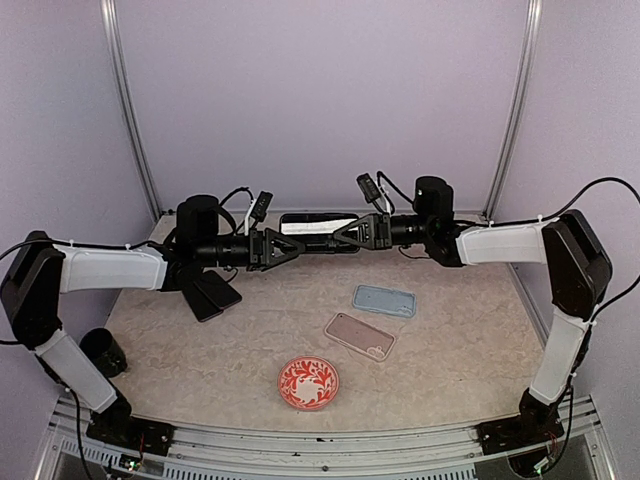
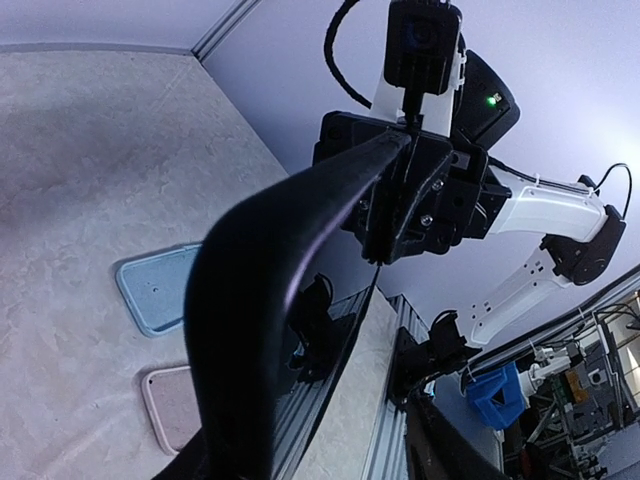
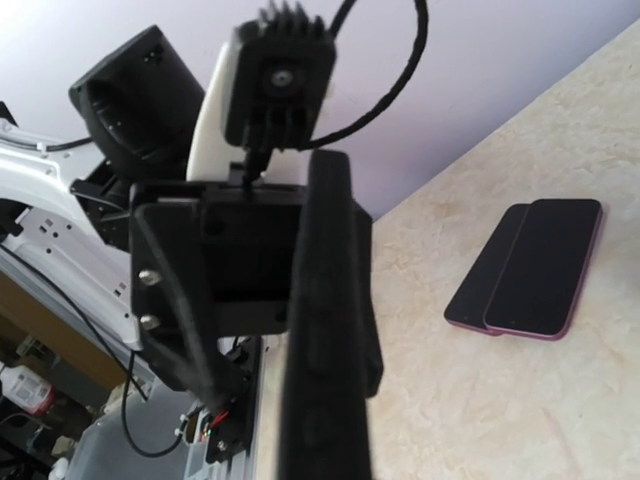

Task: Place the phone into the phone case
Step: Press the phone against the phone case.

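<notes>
Two stacked phones point(image 3: 530, 268) in right wrist view; plate point(image 1: 308, 382) overhead only.

A pale, marbled tabletop point(image 1: 450, 360) carries two dark phones point(image 1: 215, 293), overlapping at the left. A blue case point(image 1: 385, 300) lies right of centre, with a pinkish case point(image 1: 360, 335) just in front of it. A red patterned dish point(image 1: 308, 382) sits near the front edge, and a black cup point(image 1: 103, 352) stands at far left.

Left arm point(image 1: 110, 268) and right arm point(image 1: 500, 243) reach inward, jaws facing each other.
</notes>
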